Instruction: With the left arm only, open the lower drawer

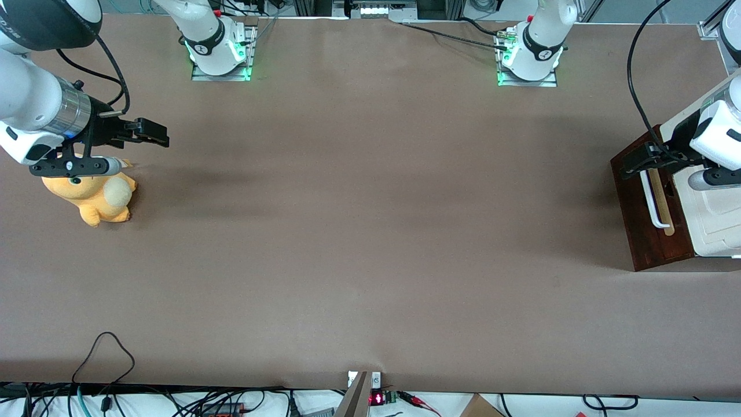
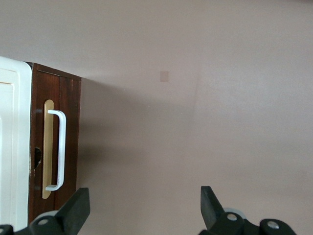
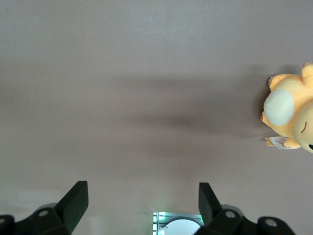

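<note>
We see the lower drawer (image 2: 54, 147) fronted in dark, slightly glossy reddish-brown wood, with a smooth white bar handle (image 2: 58, 149) on a pale wood strip. Above its front hangs the left arm's gripper (image 1: 637, 161), matt black plastic, fingers spread. The table (image 1: 370, 231) wears matt brown paper. The toy (image 1: 95, 197) looks plush.

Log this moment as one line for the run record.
left arm tool: open, above drawer front, not on handle | lower drawer: shut | white handle: untouched | stage: approach
</note>
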Controlling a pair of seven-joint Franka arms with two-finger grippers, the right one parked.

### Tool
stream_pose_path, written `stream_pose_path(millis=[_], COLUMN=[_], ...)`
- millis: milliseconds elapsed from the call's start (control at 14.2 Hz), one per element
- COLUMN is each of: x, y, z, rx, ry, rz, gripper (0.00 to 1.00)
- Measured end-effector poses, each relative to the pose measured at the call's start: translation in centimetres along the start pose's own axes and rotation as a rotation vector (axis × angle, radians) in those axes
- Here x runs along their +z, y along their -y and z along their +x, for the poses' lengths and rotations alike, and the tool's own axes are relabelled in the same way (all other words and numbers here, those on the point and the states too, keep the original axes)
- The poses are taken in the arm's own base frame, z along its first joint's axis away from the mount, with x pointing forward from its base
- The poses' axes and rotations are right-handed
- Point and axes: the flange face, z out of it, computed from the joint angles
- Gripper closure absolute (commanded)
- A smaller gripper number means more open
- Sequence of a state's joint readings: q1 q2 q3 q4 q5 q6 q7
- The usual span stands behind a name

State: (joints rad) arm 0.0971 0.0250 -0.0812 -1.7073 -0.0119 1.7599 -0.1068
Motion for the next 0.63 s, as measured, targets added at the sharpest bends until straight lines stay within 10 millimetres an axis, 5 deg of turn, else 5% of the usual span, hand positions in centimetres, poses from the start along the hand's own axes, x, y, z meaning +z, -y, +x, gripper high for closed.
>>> stream_pose_path(millis=[634], x=[-0.48], y=[-0.01], z=[0.08], rx=[0.010], ry=[-0.009], rz=[-0.001], gripper=[0.00])
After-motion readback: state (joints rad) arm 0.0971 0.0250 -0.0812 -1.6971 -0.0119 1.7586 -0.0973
